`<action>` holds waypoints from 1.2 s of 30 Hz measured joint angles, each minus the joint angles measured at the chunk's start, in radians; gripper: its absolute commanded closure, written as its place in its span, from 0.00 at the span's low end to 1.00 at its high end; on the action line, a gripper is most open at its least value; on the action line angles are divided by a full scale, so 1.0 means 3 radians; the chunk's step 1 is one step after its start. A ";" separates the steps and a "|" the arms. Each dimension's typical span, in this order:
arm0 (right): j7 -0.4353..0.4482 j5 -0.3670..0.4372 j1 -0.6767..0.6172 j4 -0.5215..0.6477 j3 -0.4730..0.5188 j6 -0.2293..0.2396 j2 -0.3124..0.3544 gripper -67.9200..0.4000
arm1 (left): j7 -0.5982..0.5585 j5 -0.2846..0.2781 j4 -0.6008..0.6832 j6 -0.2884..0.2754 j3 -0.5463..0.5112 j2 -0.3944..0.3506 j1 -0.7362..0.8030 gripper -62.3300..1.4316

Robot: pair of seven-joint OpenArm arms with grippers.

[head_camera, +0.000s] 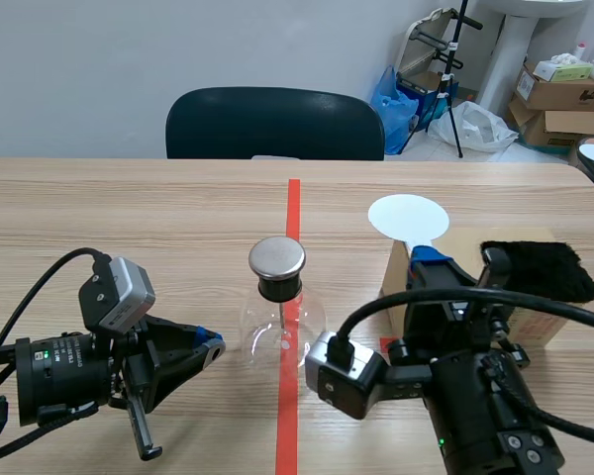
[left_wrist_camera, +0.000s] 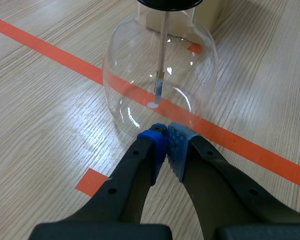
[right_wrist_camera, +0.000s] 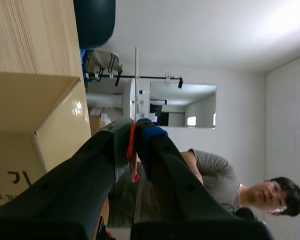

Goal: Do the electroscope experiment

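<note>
Flask (left_wrist_camera: pixel 135 70) stands just ahead of the closed left gripper (left_wrist_camera: pixel 166 132).

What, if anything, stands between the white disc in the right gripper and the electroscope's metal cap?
Nothing visible does: in the scene view, only bare table shows between the white disc, held by the right gripper, and the metal cap.

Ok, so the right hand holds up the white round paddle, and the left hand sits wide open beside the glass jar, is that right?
Not quite. The left hand is shut, not wide open: the left wrist view shows its pads pressed together with nothing between them, beside the glass jar. The right hand does hold up the white round paddle.
</note>
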 measured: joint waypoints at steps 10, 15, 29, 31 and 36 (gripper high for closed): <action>-0.0212 0.0000 0.0000 0.0000 0.0000 0.0000 0.0000 0.98 | -0.0001 0.0000 0.0000 0.0000 0.0000 0.0000 0.0000 0.92; -0.0206 0.0000 0.0000 0.0000 0.0000 0.0000 0.0000 0.98 | -0.0001 0.0000 0.0000 0.0000 0.0000 0.0000 0.0000 0.92; 0.0515 0.0000 0.0000 0.0000 0.0000 0.0000 0.0000 0.98 | -0.0004 0.0000 0.0000 0.0000 0.0000 0.0000 0.0000 0.92; 0.0679 0.0000 0.0000 0.0000 0.0000 0.0000 0.0000 0.98 | -0.0004 0.0000 0.0000 0.0000 0.0000 0.0000 0.0000 0.92; 0.1085 0.0000 0.0000 0.0000 0.0000 0.0000 0.0000 0.98 | -0.0004 0.0000 0.0000 0.0000 0.0000 0.0000 0.0000 0.92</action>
